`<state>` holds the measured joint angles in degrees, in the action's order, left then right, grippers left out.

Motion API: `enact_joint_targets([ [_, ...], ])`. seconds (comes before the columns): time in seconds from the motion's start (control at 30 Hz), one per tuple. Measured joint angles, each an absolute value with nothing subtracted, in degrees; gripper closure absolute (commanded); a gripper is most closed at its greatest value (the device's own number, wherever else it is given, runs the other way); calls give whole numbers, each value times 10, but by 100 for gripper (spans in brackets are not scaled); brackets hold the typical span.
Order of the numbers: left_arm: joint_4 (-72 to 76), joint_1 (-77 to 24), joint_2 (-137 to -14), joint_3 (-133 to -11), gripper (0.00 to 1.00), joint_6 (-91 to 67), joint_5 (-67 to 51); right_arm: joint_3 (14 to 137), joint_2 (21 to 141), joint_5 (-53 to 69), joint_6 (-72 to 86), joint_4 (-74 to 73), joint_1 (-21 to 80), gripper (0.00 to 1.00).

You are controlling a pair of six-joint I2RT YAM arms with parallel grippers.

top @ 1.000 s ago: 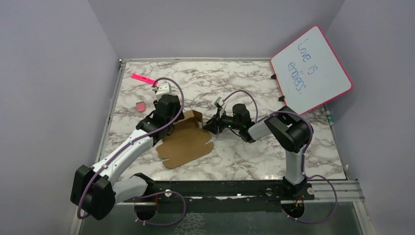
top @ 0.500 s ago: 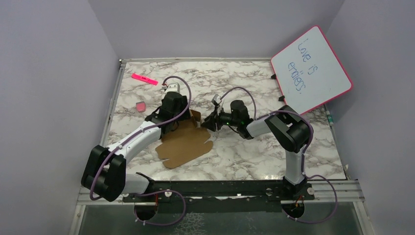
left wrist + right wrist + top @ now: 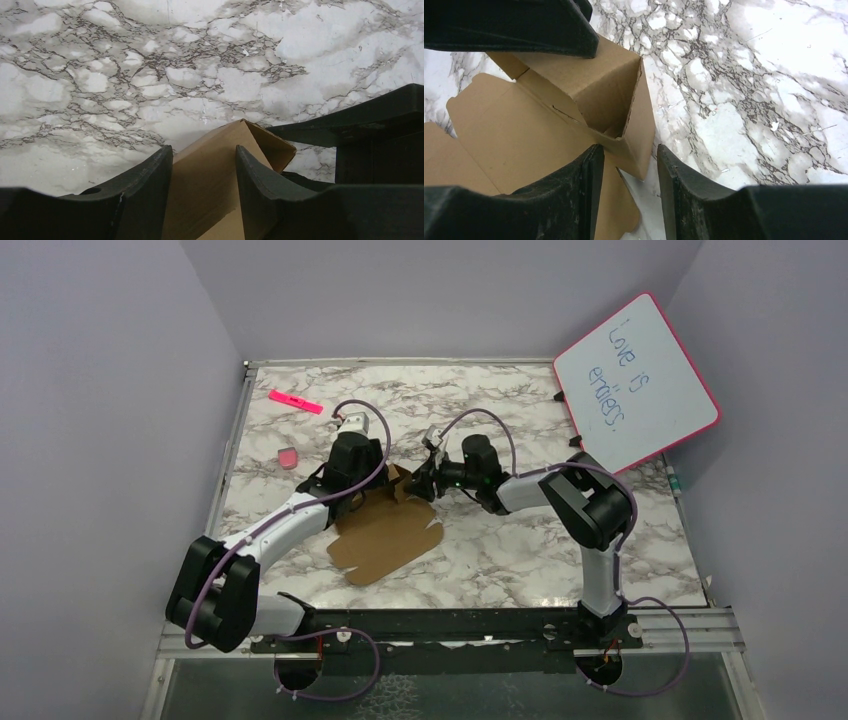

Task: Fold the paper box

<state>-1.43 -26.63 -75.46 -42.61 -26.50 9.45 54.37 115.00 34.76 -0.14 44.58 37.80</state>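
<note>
The paper box (image 3: 385,537) is a brown cardboard sheet lying mostly flat at the table's middle, with its far corner folded up into walls (image 3: 599,85). My left gripper (image 3: 362,483) is at that raised part from the left. Its jaws stand open, and a cardboard panel (image 3: 210,175) spans the gap and runs on behind the right finger (image 3: 255,185). My right gripper (image 3: 424,483) comes from the right, open. The box's outer corner (image 3: 639,150) sits between its fingers, clear of the right one. The left gripper's finger (image 3: 524,25) reaches over the folded wall.
A pink-framed whiteboard (image 3: 635,380) leans at the back right. A pink marker (image 3: 295,400) and a pink eraser (image 3: 287,457) lie at the back left. Lavender walls close three sides. A pen (image 3: 676,480) lies by the right edge.
My left gripper has swung right onto the raised cardboard corner. My right gripper has moved left and up to that corner. The sheet has shifted slightly to the right.
</note>
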Motion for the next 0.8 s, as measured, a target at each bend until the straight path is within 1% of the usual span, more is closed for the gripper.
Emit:
enact_joint_targets([
  [0.5,33,-266,-750,-396,54,-270,53,562,1162,345,-20,429,394,51],
  [0.8,39,-266,-751,-395,54,-274,28,570,1166,313,-22,437,406,57],
])
